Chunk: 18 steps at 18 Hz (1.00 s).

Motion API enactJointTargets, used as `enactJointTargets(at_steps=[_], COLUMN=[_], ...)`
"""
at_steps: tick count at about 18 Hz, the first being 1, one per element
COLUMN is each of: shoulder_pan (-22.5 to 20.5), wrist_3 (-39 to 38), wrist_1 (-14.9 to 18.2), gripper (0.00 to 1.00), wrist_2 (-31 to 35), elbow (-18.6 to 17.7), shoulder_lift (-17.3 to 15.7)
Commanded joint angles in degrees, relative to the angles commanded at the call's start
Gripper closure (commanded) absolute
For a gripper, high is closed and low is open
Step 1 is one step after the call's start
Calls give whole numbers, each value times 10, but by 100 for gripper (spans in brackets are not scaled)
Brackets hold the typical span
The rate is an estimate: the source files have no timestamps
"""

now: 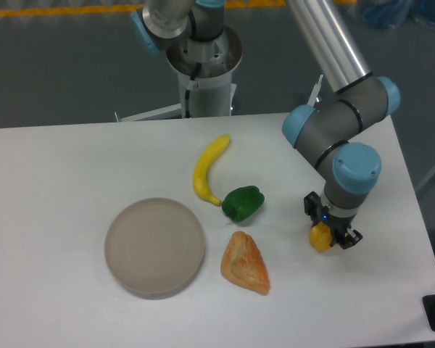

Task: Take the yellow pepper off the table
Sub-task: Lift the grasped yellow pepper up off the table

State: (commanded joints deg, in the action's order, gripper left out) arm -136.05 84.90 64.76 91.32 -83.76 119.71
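Observation:
The yellow pepper (pixel 320 236) is small and glossy yellow-orange, at the right side of the white table (pixel 58 181). My gripper (pixel 329 235) points straight down over it, with the black fingers on either side of the pepper and closed against it. The pepper is partly hidden by the fingers. I cannot tell whether it rests on the table or is just off it.
A green pepper (pixel 243 203) lies mid-table beside a long yellow banana (pixel 206 170). An orange-brown triangular pastry (pixel 245 263) lies in front of them. A round grey-beige plate (pixel 154 247) sits to the left. The table's right edge is close to my gripper.

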Motion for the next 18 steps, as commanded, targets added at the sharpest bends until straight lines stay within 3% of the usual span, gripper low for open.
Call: enactJointTargets(at_steps=[2, 5, 7, 18], shoulder_pan=[-11, -26, -29, -25], wrist_3=[1, 2, 2, 53], wrist_1=[33, 113, 142, 147], gripper=[53, 53, 53, 59], wrist_2=[0, 0, 0, 13], elbow=[11, 57, 83, 115], shoulder_lift=[-15, -28, -29, -23])
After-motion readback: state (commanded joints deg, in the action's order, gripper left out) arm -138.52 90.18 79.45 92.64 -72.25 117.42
